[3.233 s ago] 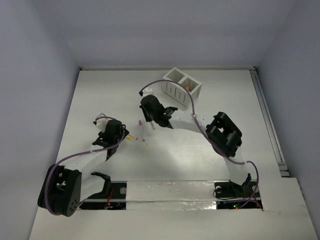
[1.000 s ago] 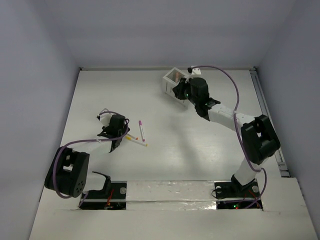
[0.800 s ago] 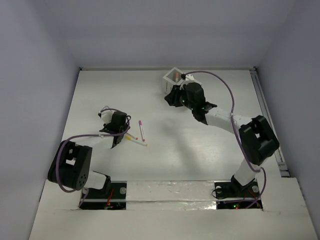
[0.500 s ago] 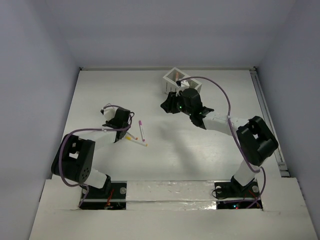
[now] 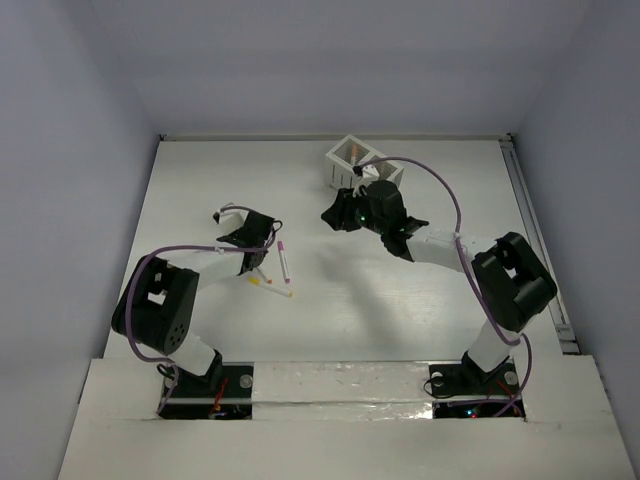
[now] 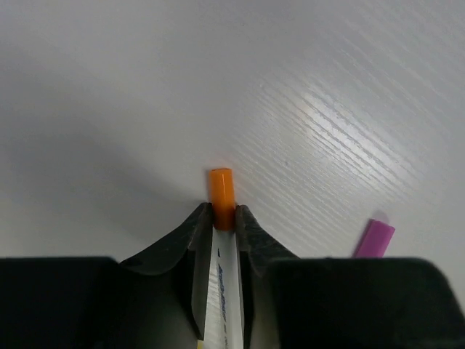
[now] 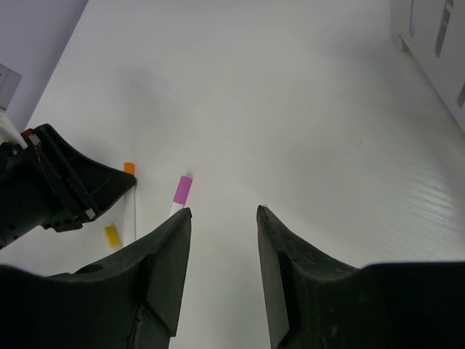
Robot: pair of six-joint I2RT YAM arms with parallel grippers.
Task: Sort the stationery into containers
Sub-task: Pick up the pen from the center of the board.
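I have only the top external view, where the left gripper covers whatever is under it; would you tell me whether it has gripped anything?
Observer: Yes. The left wrist view shows the left gripper shut on an orange-ended pen, with the orange end poking out past the fingertips.
Operator: Thank you. Is the right gripper carrying anything?
Observer: No. The right wrist view shows the right gripper open and empty.
Operator: And what does it face?
Observer: The magenta-ended pen lies just ahead of its left finger, with the left gripper further off to that side.
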